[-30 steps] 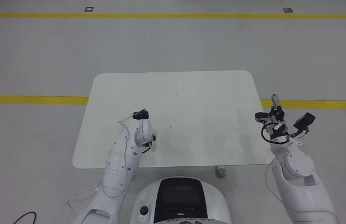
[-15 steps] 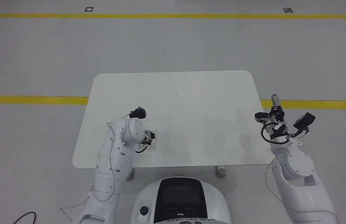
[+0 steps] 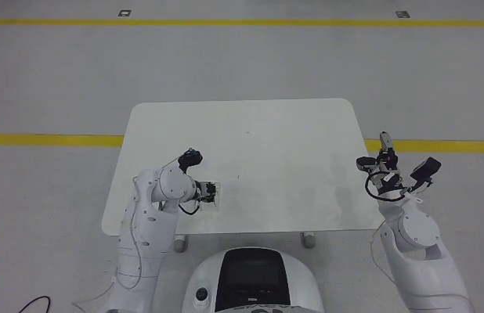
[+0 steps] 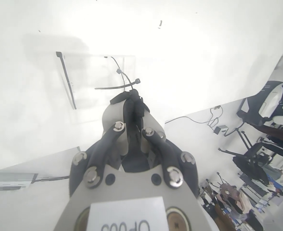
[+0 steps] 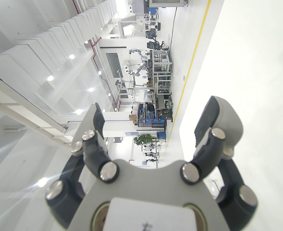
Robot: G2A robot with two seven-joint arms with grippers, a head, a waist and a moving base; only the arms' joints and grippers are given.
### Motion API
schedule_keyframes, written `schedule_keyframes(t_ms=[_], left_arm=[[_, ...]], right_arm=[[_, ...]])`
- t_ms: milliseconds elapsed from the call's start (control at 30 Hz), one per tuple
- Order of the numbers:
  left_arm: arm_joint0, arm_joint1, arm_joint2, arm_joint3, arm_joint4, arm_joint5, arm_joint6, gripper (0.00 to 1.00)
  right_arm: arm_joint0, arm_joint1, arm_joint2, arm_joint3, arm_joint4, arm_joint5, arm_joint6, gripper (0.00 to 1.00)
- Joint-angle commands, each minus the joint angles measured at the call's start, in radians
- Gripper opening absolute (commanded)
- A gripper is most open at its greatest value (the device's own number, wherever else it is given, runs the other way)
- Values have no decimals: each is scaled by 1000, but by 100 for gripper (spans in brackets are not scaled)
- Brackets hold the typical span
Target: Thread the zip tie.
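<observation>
Item: thin black plastic zip tie (image 4: 112, 87), lying near the front-left corner of the white rectangular counter (image 3: 289, 141), over a clear flat tray (image 4: 129, 61).
Left tool (image 4: 133, 96): pressed together, pinching that tie by its head end.
Also on tray: second straight black zip tie (image 4: 68, 85).
Right tool (image 5: 155, 105): spread, held beyond the counter's right edge.

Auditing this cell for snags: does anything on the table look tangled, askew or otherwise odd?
Nothing spilled or broken. One untidy spot: two zip ties cross at the tip of the shut left pincer, so it may be pinching both. A third zip tie lies straight, apart, in the clear tray.
</observation>
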Motion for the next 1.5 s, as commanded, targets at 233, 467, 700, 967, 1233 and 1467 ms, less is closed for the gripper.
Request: schedule_keyframes(t_ms=[233,467,700,967,1233,1467], left_arm=[[-38,22,12,94,-29,25,0,0],[-78,30,34,171,-78,22,15,0],[-97,41,39,197,-146,0,16,0],[-70,60,17,150,-217,-24,21,0],[-19,85,-8,50,-274,-91,4,0],[35,111,-32,-44,-316,-172,0,0]], right_arm=[[0,0,0,0,0,0,0,100],[0,0,0,0,0,0,0,100],[0,0,0,0,0,0,0,100],[0,0,0,0,0,0,0,100],[0,0,0,0,0,0,0,100],[0,0,0,0,0,0,0,100]])
